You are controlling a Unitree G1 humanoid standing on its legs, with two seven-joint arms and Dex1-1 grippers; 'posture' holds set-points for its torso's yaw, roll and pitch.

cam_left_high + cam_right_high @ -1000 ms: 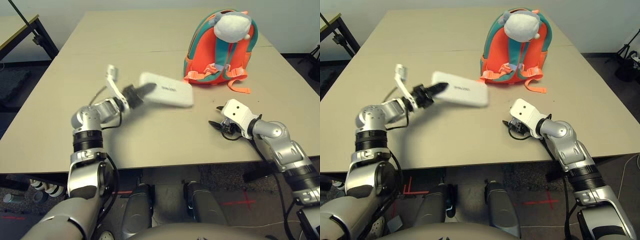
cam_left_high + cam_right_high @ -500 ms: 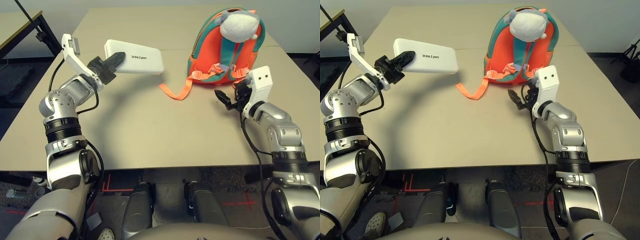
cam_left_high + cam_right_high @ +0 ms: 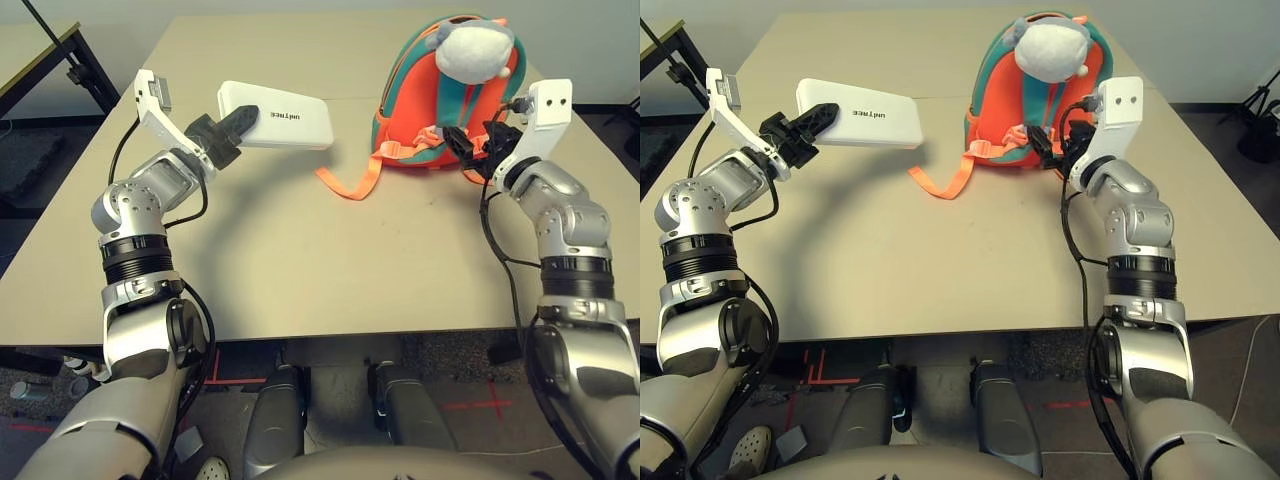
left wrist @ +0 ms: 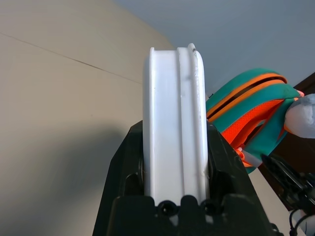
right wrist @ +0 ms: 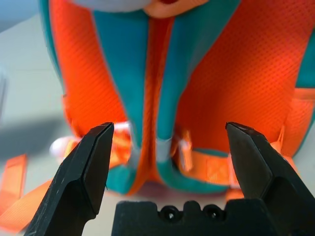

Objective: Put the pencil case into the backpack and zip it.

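Desk (image 3: 300,260) surface under my arms is a plain tan sheet with a seam running across it behind the pencil case. My left tool (image 3: 232,130) pinches the pencil case (image 3: 278,129) by one short end and holds it flat in the air above the desk's left half, lettering up, well apart from the backpack (image 3: 440,100). The backpack stands upright on the far right of the desk, its grey-white plush toy (image 3: 472,45) perched at the top and one orange strap (image 3: 352,182) trailing loose onto the desk toward the case. My right tool (image 5: 170,162) is spread wide, just beside the backpack's lower front, its fingers (image 5: 86,174) framing the teal and orange bands. A dark stand (image 3: 70,70) sits beyond the desk's left edge.
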